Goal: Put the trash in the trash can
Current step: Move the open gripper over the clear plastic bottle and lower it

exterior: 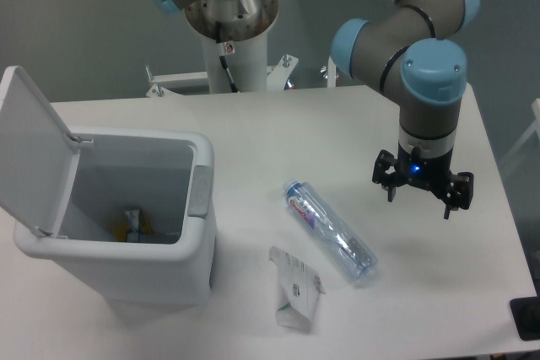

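A clear plastic water bottle point(331, 230) with a red-and-blue label lies on its side on the white table, cap end toward the upper left. A small white cardboard piece point(296, 287) with dark print lies just below it. The white trash can point(152, 252) stands at the left with its lid point(34, 147) swung open; some yellow and white scraps lie at its bottom. My gripper point(419, 196) hangs above the table to the right of the bottle, apart from it. Its fingers are spread open with nothing between them.
The robot's white pedestal point(229, 35) rises at the back of the table. A dark object point(527, 318) sits at the table's lower right corner. The table's right edge runs close to the gripper.
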You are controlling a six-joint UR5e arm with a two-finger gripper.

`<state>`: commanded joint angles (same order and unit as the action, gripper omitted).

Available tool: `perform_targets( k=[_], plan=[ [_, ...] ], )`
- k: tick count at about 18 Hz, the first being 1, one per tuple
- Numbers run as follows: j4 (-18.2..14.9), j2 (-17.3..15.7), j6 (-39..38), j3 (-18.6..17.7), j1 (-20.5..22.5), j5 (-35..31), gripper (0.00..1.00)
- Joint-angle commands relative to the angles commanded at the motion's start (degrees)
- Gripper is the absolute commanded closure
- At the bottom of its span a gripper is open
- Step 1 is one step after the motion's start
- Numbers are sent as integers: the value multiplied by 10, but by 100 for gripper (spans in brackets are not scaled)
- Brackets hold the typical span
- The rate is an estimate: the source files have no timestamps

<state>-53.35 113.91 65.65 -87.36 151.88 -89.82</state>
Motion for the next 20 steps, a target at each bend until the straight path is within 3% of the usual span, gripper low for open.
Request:
perform_targets(
  k=[7, 14, 20],
  plan=[
    [5, 0, -39, -11, -18, 15, 0],
    [24, 18, -224, -43, -59, 22, 0],
    [26, 36, -275, -51, -62, 21, 0]
  ],
)
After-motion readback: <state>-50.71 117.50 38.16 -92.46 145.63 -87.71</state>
